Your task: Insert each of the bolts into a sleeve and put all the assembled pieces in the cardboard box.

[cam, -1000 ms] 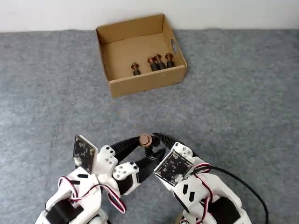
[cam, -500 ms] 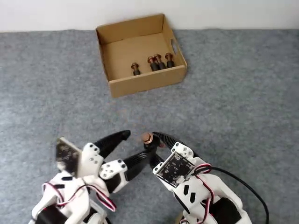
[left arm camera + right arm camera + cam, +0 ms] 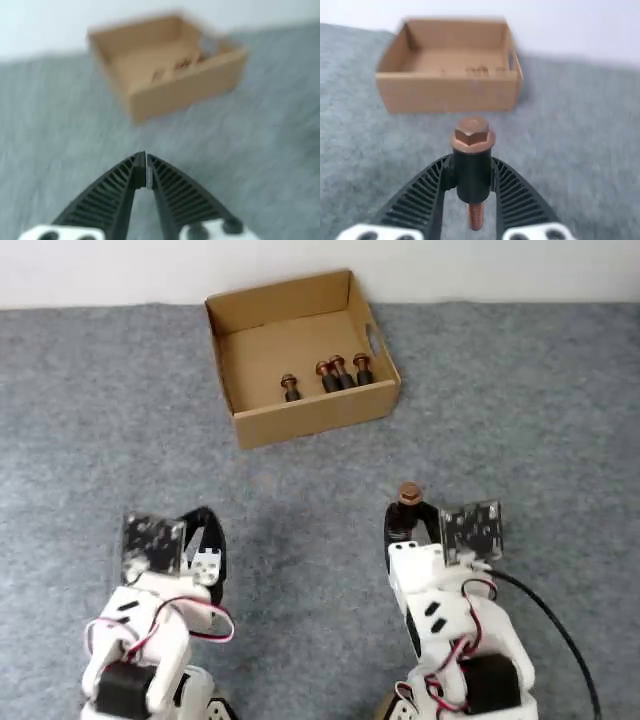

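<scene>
My right gripper is shut on an assembled piece: a copper bolt standing upright in a black sleeve, its threaded tip poking out below. In the high view that piece is held above the carpet at right of centre by the right gripper. My left gripper is shut and holds nothing; it hangs at the lower left. The cardboard box stands at the back, with several assembled pieces lying inside along its near wall. The same box faces the right wrist camera, and shows as the box ahead of the left one.
Grey carpet covers the whole table, with open room on both sides of the box and between the arms. A white wall runs along the back edge. A black cable trails from the right arm.
The two arms have drawn apart. The left gripper moved away from the piece, swung left and shut. The right gripper carried the piece to the right and towards the box.
</scene>
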Motion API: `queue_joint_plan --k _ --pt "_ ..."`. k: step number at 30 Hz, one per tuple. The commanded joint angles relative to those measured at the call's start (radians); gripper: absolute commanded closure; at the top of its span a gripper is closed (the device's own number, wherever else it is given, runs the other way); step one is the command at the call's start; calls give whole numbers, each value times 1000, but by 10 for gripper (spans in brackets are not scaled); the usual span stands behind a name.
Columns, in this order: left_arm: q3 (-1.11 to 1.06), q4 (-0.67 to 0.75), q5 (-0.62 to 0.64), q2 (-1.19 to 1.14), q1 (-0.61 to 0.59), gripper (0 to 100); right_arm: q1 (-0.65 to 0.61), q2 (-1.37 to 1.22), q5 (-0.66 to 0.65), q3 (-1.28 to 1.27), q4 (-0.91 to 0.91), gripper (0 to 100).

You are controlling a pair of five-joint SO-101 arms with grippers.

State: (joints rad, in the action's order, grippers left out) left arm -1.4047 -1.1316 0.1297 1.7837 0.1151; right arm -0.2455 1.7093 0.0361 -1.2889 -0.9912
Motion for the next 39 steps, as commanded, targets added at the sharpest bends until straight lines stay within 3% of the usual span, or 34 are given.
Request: queue_joint_plan --k 1,8,15,24,39 --pt "-131 58 -14 -3 -63 995 24 -147 92 158 4 990" --pt "-280 141 -14 -3 -71 995 21 -664 164 517 4 990" --pt "-282 95 -12 -5 -68 995 16 -1138 158 921 12 990" --pt "-282 68 -8 -9 -72 994 -18 -1643 152 1343 278 990" --pt "-282 41 -5 -9 -74 994 -116 -2307 -72 1820 496 990"
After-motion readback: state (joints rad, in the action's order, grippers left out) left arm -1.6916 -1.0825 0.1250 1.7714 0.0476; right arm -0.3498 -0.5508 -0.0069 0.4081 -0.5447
